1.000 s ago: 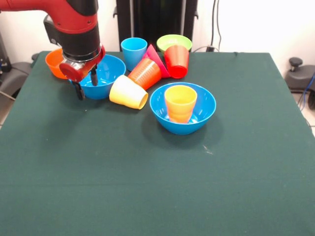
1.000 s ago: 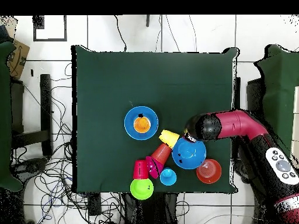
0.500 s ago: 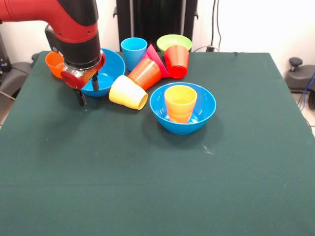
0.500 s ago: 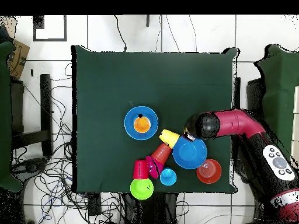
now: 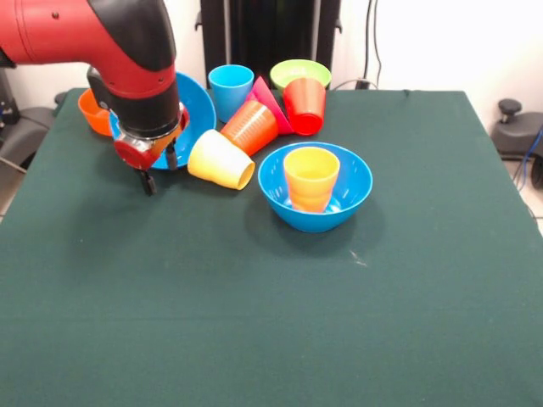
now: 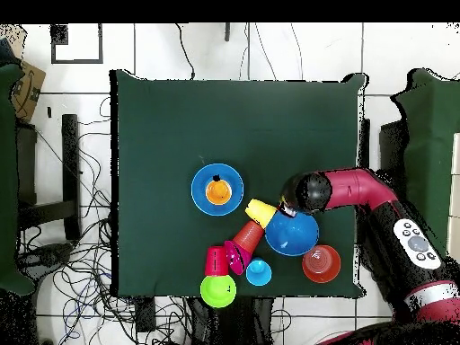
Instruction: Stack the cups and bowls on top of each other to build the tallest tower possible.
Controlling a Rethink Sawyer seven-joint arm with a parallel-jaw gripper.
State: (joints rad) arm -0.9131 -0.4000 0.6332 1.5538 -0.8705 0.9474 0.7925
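Observation:
My gripper [image 5: 159,170] is open at the near rim of a large blue bowl [image 5: 197,102], which is tilted up on edge at the far left; in the overhead view the gripper [image 6: 289,208] sits at that bowl's [image 6: 296,235] edge. A second blue bowl [image 5: 352,182] in the middle holds an upright yellow-orange cup [image 5: 310,176]. A pale yellow cup [image 5: 221,159] and an orange cup [image 5: 250,125] lie on their sides beside the tilted bowl. A red cup [image 5: 305,104] is tipped on its side and a light blue cup [image 5: 231,89] is upright.
An orange bowl [image 5: 92,110] sits behind the arm at the far left corner. A lime-green bowl [image 5: 299,72] and a tipped pink-red bowl [image 5: 270,103] are at the far edge. The green cloth's [image 5: 280,322] near half holds no objects.
The gripper has pressed down on the left blue bowl at its rim, tilting it from flat to steeply on edge, and has shifted slightly toward the pale yellow cup.

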